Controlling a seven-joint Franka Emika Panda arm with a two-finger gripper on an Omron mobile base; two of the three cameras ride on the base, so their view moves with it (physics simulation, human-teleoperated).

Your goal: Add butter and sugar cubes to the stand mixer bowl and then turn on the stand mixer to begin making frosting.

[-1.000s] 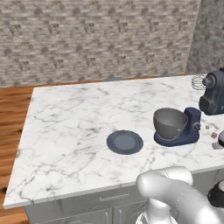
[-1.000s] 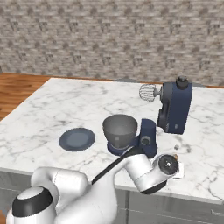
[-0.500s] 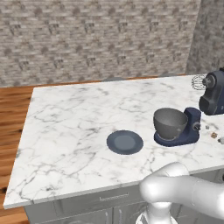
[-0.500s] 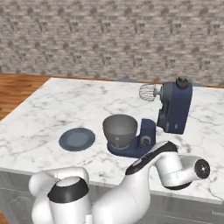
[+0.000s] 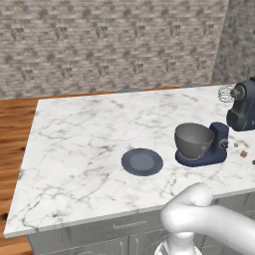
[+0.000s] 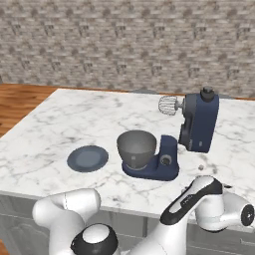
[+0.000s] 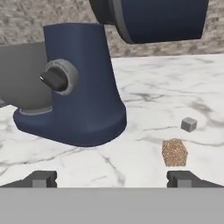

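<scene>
Gripper (image 7: 112,178) now sits low on the table (image 7: 144,100), jaws spread empty; I've swung it beside a sugar cube (image 7: 174,152).

Marble counter (image 5: 79,144) glossy; stand mixer (image 7: 83,92) smooth navy; sugar cube (image 7: 174,152) rough, grainy.

Beside the stand mixer (image 6: 191,127) we see our arm (image 6: 199,209): glossy white rounded shells, a black band at one joint, dark round end caps, and two small dark square fingertips (image 7: 42,179)
</scene>
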